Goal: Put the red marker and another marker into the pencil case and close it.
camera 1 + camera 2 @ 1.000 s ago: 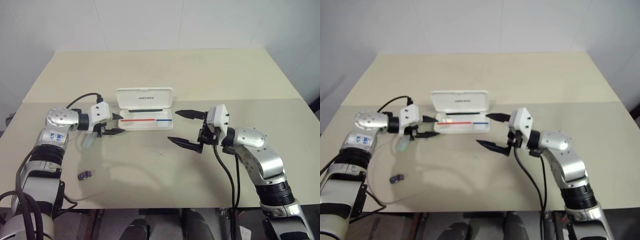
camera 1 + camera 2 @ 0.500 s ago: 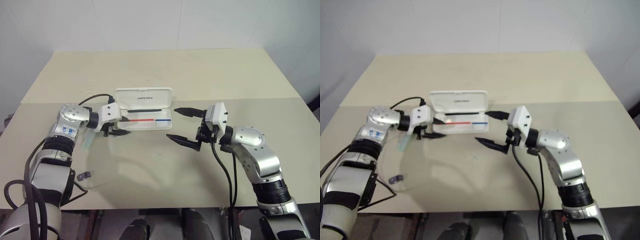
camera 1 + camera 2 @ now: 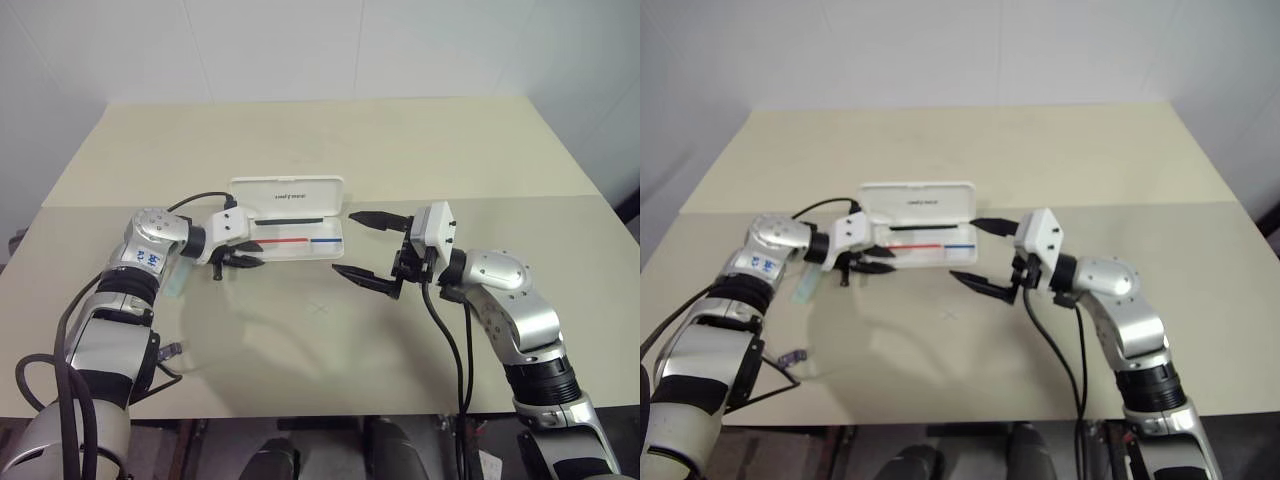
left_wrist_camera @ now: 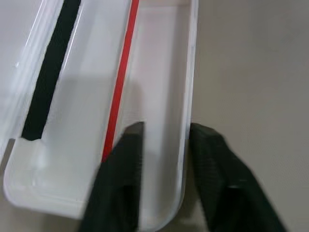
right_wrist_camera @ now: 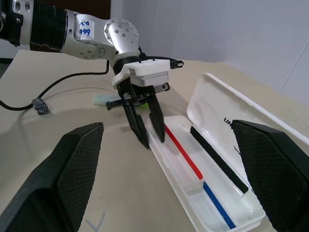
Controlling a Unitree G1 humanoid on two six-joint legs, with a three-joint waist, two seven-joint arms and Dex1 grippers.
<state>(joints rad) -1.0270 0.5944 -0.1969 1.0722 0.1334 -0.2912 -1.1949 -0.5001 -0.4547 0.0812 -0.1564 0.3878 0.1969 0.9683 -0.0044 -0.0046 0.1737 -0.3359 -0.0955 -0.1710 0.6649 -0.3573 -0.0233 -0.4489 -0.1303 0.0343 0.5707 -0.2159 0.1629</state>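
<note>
The white pencil case (image 3: pixel 290 225) lies open; the pale green marker (image 3: pixel 178 280) rests left of it.

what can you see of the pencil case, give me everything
The pencil case is a white, rounded-corner box that looks like hard plastic, lying open on the table with its hinged lid tipped back. The lid carries small dark lettering, and a black strip lies along the back of the tray, by the hinge. A thin red-and-blue line runs along the tray, and a low divider crosses it. No marker shows in the tray. The left gripper straddles the tray's near wall at one end, one finger inside and one outside.
</note>
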